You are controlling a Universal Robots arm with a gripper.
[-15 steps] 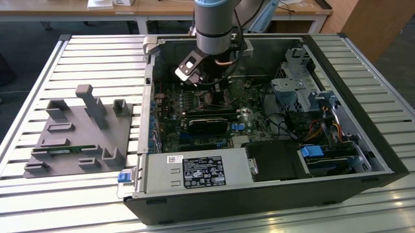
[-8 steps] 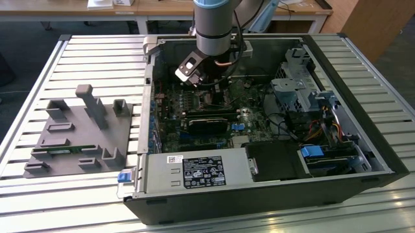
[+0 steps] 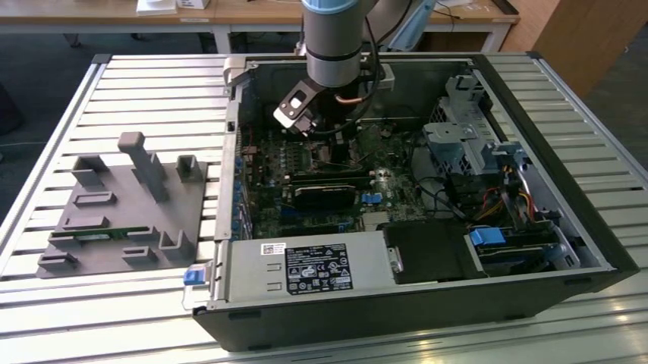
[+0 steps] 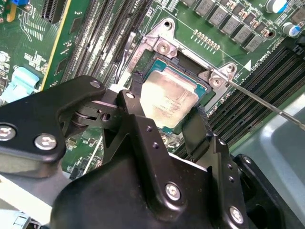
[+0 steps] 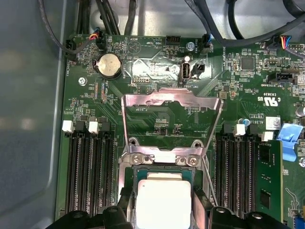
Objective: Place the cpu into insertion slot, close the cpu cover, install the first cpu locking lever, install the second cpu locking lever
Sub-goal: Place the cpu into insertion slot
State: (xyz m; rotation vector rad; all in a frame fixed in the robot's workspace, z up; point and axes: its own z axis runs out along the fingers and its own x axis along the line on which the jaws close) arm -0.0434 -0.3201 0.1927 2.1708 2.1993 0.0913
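Black 2-fingered claw [image 4: 167, 107] flanks a small flat square cpu with a silvery metal top [image 5: 163, 200] at 2 opposite edges. The cpu is at the square, metal-rimmed insertion slot [image 4: 183, 67] on the green board. Whether it is fully seated is hard to tell. The claw's body hides part of the chip. The thin silvery cpu cover [image 5: 171, 98] frame stands raised open. Print on the chip is illegible.

Cannot see the near edge of the cpu [image 4: 169, 98] behind the gripper [image 4: 164, 107] in the second wrist view, nor the part past the picture's edge in the first wrist view; cannot tell whether gripped or merely flanked.
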